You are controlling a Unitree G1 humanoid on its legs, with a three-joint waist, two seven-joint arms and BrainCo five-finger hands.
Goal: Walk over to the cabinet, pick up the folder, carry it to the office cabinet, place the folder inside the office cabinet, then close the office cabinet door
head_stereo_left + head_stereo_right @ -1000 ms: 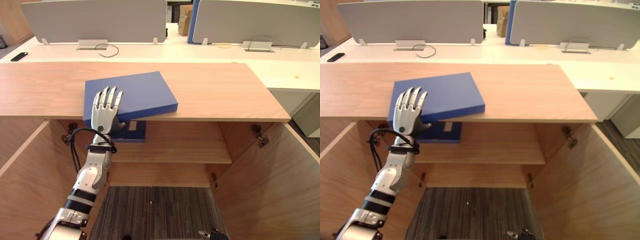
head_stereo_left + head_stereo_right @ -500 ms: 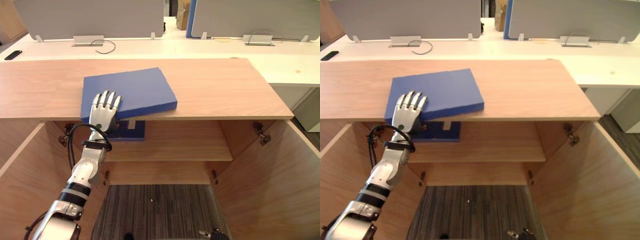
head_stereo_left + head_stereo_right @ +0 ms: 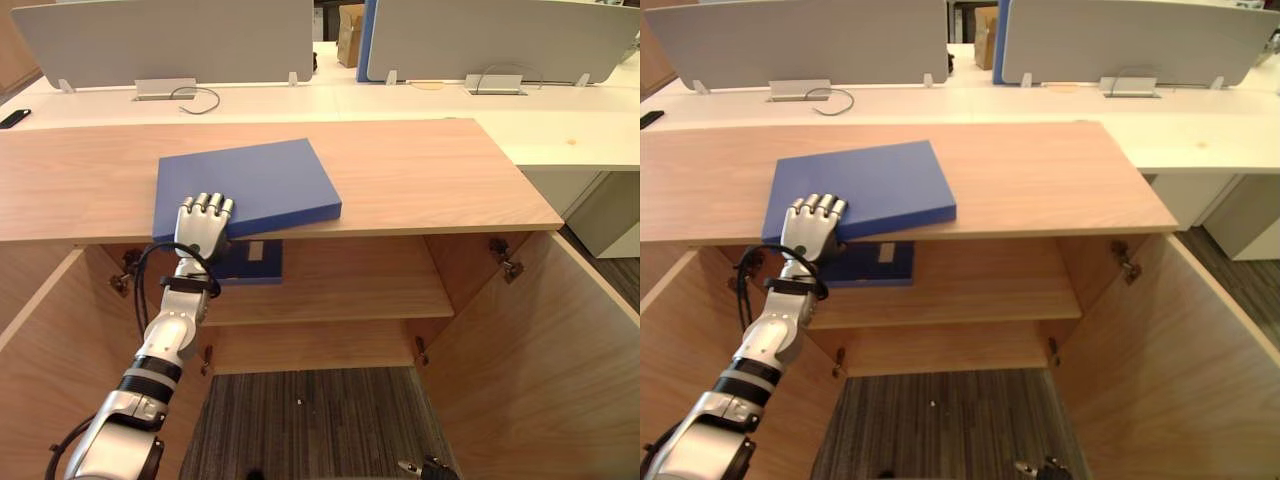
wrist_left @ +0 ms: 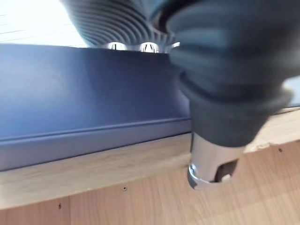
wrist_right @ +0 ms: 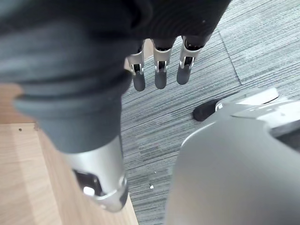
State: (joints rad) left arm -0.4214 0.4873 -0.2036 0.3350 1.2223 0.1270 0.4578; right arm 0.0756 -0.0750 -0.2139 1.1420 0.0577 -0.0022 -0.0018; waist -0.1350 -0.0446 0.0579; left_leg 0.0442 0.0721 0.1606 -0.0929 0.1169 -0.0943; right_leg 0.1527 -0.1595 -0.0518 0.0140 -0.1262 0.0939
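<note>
One blue folder (image 3: 245,188) lies flat on the wooden cabinet top (image 3: 420,180), near-left corner overhanging. My left hand (image 3: 200,226) curls its fingers over that corner; my right hand (image 5: 160,70) hangs slack. Folder looks stiff, light, slick: I'd pinch the overhang.

left hand (image 3: 203,225) covers the near left corner of the folder (image 3: 250,185). a second blue item (image 3: 258,262) is partly hidden by that hand and the cabinet top (image 3: 420,180). left door (image 3: 40,340) and right door (image 3: 560,340) are cut by the picture edges. a small dark object (image 3: 12,118) on the desk (image 3: 300,97) is too small to identify.
</note>
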